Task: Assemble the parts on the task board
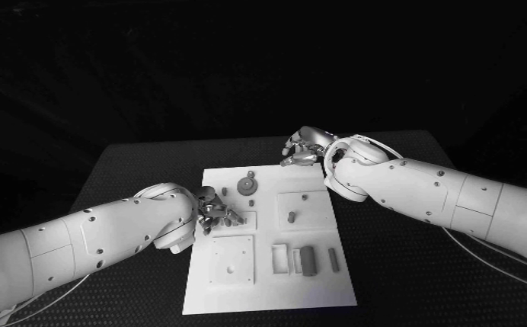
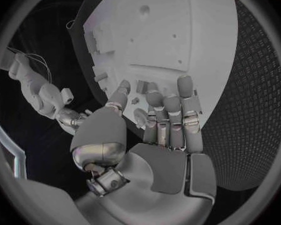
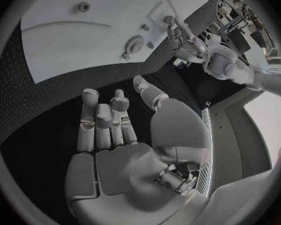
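1. Starting nearest you, the task board (image 1: 269, 285) lies on the black tabletop (image 1: 132, 167), its near end carrying one square plate with a hole (image 1: 231, 260), and two open trays, a thick cylinder and a thin rod side by side.
2. Midway up, you have the left hand (image 1: 216, 213) over the board's left edge, fingers (image 2: 185, 92) extended and a little apart, holding nothing you can make out; small parts (image 2: 140, 86) sit just past the fingertips.
3. Beside it stands one raised square with a pin (image 1: 292, 216).
4. Further on, one round disc part (image 1: 247, 184) lies near the far end.
5. Farthest, the right hand (image 1: 305, 146) hangs just beyond the board's far edge, fingers (image 3: 103, 120) bent, close together, empty.
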You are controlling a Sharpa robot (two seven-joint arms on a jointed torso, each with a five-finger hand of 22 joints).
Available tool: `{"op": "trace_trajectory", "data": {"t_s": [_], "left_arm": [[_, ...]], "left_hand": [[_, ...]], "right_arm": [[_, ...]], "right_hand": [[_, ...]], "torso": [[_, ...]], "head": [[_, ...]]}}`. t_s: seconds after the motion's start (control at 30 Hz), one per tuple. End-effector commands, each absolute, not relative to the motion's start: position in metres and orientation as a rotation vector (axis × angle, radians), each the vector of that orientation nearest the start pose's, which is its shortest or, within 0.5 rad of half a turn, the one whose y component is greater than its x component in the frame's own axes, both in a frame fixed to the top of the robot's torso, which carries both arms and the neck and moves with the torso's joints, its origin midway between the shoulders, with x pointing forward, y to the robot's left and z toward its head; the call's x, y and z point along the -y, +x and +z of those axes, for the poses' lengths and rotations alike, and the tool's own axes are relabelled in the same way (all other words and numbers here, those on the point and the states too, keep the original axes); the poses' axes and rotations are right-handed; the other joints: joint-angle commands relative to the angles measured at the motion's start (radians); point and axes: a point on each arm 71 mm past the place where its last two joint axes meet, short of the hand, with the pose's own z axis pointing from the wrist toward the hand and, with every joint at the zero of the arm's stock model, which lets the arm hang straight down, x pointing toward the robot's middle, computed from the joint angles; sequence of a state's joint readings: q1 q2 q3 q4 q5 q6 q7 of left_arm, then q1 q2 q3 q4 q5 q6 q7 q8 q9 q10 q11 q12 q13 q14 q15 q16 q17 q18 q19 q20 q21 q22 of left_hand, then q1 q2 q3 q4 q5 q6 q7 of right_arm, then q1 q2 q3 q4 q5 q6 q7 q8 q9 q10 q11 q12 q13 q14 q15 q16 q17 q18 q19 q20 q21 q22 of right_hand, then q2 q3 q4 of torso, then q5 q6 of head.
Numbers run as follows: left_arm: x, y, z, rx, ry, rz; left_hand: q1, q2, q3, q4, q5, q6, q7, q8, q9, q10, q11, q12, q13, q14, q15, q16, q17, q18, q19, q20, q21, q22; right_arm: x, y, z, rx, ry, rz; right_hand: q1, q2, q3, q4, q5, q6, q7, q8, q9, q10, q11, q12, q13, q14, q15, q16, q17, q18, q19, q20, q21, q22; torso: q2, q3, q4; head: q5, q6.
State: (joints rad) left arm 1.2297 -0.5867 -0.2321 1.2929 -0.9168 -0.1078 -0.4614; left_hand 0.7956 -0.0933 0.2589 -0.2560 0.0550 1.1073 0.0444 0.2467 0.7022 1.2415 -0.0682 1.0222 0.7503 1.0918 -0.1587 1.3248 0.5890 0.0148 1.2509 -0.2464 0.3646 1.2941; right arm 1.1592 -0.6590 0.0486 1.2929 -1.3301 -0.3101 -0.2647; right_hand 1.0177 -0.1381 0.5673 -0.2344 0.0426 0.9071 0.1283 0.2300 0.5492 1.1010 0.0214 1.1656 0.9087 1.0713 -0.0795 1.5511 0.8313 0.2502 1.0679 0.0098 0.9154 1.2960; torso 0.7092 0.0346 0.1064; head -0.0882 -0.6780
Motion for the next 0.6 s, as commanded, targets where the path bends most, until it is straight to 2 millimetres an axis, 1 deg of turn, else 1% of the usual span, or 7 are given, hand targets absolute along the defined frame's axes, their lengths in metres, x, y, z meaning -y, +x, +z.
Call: {"op": "trace_trajectory", "data": {"t_s": [0.03,0.13,0.33,0.43,0.6], "left_arm": [[-0.158,0.494,-0.2804,-2.295,-0.318,-0.447],[-0.1575,0.494,-0.282,-2.296,-0.32,-0.446],[-0.1568,0.4947,-0.283,-2.296,-0.323,-0.445],[-0.1553,0.4947,-0.2844,-2.306,-0.326,-0.452],[-0.1548,0.4944,-0.2869,-2.311,-0.326,-0.449]], "left_hand": [[-0.001,0.007,0.005,-0.001,-0.006,0.002,0.001,-0.003,-0.001,0.001,0.001,0.004,-0.001,-0.001,-0.004,0.007,-0.001,-0.01,0.002,-0.007,-0.004,0.002],[-0.001,0.012,0.006,-0.002,-0.006,0.002,0.0,-0.003,-0.001,0.001,0.001,0.004,-0.001,-0.001,-0.004,0.007,-0.001,-0.01,0.003,-0.007,-0.004,0.002],[0.001,0.023,0.01,-0.007,-0.006,0.003,0.0,-0.003,-0.002,0.001,0.001,0.005,-0.002,-0.001,-0.004,0.008,-0.001,-0.011,0.003,-0.007,-0.005,0.003],[-0.001,0.031,0.011,-0.008,-0.006,0.004,0.001,-0.003,-0.002,0.001,0.001,0.005,-0.002,-0.001,-0.004,0.008,-0.001,-0.012,0.003,-0.007,-0.005,0.004],[0.002,0.039,0.014,-0.013,-0.006,0.005,0.0,-0.003,-0.003,0.0,0.001,0.005,-0.003,-0.001,-0.004,0.008,-0.001,-0.012,0.004,-0.007,-0.006,0.005]], "right_arm": [[0.1847,0.5329,-0.1959,-1.73,0.15,0.558],[0.1845,0.5328,-0.1958,-1.73,0.149,0.558],[0.1843,0.5327,-0.1958,-1.729,0.149,0.559],[0.1843,0.5327,-0.1958,-1.729,0.149,0.559],[0.1841,0.5326,-0.1958,-1.73,0.148,0.559]], "right_hand": [[0.001,0.008,-0.005,0.0,0.006,-0.003,0.008,-0.004,-0.001,-0.007,0.002,0.004,-0.002,0.004,-0.003,-0.004,0.001,0.012,-0.004,-0.004,-0.005,0.001],[0.001,0.008,-0.005,0.0,0.006,-0.003,0.008,-0.004,-0.001,-0.007,0.002,0.004,-0.002,0.004,-0.003,-0.004,0.001,0.012,-0.004,-0.004,-0.005,0.001],[0.001,0.008,-0.005,0.0,0.006,-0.003,0.008,-0.004,-0.001,-0.007,0.002,0.004,-0.002,0.004,-0.003,-0.004,0.001,0.012,-0.004,-0.004,-0.005,0.001],[0.001,0.008,-0.005,0.0,0.006,-0.003,0.008,-0.004,-0.001,-0.007,0.002,0.004,-0.002,0.004,-0.003,-0.004,0.001,0.012,-0.004,-0.004,-0.005,0.001],[0.001,0.008,-0.005,0.0,0.006,-0.003,0.008,-0.004,0.0,-0.007,0.002,0.004,-0.002,0.004,-0.003,-0.004,0.001,0.012,-0.004,-0.004,-0.005,0.001]], "torso": [[0.0,0.0003,0.0001],[0.0,0.0,0.0002],[-0.001,0.0007,0.0001],[0.0,-0.0006,0.0004],[0.0,0.0001,0.0003]], "head": [[0.0,0.0],[-0.001,-0.001],[-0.001,0.0],[-0.002,0.001],[-0.003,0.001]]}}
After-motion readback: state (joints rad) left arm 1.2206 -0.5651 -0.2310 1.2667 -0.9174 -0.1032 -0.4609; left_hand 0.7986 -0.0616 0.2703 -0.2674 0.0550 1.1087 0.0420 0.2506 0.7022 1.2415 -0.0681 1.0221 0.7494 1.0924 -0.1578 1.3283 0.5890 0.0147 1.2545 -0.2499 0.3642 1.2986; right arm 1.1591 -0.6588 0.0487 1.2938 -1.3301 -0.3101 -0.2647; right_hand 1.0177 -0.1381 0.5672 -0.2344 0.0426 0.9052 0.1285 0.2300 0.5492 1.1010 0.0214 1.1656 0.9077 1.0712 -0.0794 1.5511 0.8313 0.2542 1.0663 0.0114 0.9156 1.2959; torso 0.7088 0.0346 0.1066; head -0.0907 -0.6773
